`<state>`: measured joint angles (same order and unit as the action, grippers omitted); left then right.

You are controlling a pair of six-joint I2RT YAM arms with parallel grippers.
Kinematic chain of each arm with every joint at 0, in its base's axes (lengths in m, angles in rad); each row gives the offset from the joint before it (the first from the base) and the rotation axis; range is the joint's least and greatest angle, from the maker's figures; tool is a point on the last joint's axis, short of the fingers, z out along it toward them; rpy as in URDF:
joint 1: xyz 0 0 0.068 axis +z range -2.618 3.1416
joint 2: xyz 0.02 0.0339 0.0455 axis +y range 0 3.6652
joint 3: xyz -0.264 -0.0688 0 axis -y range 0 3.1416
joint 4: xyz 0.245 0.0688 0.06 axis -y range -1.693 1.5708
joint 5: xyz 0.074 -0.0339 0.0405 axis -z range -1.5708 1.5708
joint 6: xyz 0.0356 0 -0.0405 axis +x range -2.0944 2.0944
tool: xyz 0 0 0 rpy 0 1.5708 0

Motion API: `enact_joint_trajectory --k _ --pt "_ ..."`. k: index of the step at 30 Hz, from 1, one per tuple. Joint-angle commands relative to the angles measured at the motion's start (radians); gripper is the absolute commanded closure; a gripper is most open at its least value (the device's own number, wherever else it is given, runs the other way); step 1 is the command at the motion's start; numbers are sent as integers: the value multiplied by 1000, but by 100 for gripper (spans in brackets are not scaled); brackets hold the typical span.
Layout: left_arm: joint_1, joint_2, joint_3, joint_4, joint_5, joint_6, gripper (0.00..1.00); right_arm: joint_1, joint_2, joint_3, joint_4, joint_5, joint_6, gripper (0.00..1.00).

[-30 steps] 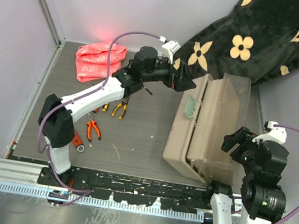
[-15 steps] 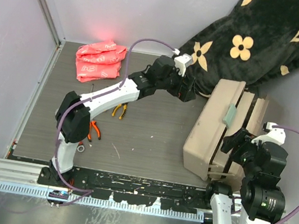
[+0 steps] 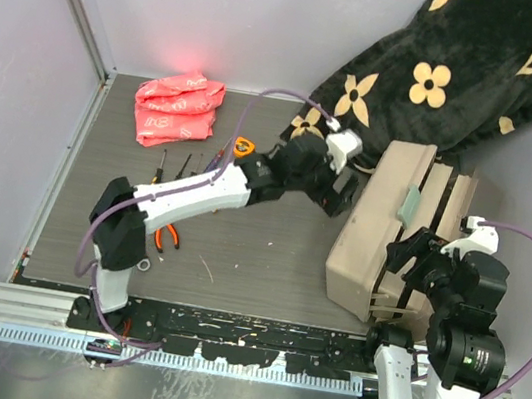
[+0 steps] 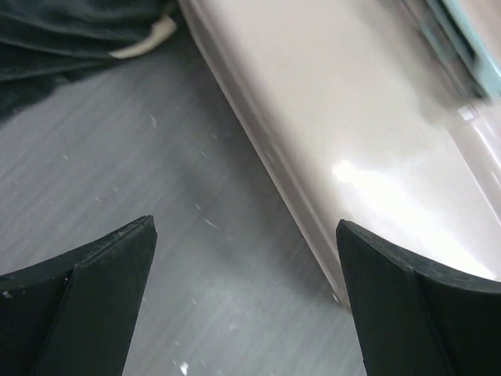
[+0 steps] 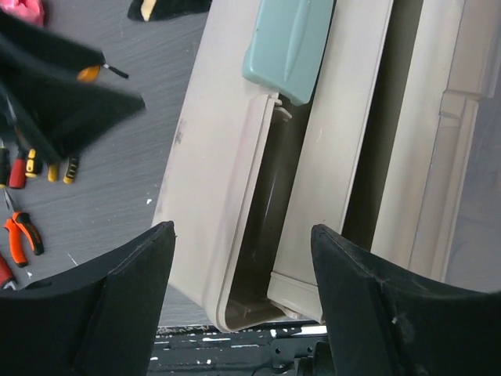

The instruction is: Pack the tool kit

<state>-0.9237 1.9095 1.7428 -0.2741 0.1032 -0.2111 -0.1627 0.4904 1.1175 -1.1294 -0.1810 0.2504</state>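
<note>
The brown toolbox [image 3: 373,239] stands at the right, its lid [image 3: 392,194] tipped up, a pale green latch [image 3: 408,204] on it and beige trays [image 3: 446,213] behind. My left gripper [image 3: 339,199] is open and empty beside the toolbox's left wall [image 4: 368,133], above bare floor [image 4: 244,227]. My right gripper [image 3: 408,259] is open and empty over the box's near end [image 5: 243,229]; the latch [image 5: 288,39] shows above it. An orange tape measure [image 3: 244,145], screwdrivers [image 3: 162,161] and orange pliers [image 3: 167,236] lie at the left. Yellow-handled pliers [image 5: 61,168] show in the right wrist view.
A pink bag [image 3: 177,110] lies at the back left. The black flower-patterned blanket [image 3: 469,70] is heaped at the back right, against the toolbox. Grey walls close in both sides, and a metal rail [image 3: 223,340] runs along the near edge.
My left arm has swung right and nearer, down beside the toolbox's left wall. The toolbox lid has shifted right. The tape measure and screwdrivers are uncovered.
</note>
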Motion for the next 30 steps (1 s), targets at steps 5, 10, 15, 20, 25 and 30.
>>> enact_joint_trajectory --k 5,10,15,20,25,30 --pt "-226 -217 -118 3 -241 118 0 0 14 144 34 129 39 21" --pt "-265 -191 -58 -7 -245 97 0 0 -20 154 41 211 74 18" --pt "-300 -109 25 -23 -266 105 2 0 -37 162 27 228 89 18" --pt "-316 -31 149 -67 -256 64 2 -1 -47 170 13 250 89 18" --pt "-344 31 221 -100 -285 33 2 0 -49 185 5 264 95 17" --pt "-366 79 253 -122 -318 7 2 -1 -52 199 -10 266 96 17"
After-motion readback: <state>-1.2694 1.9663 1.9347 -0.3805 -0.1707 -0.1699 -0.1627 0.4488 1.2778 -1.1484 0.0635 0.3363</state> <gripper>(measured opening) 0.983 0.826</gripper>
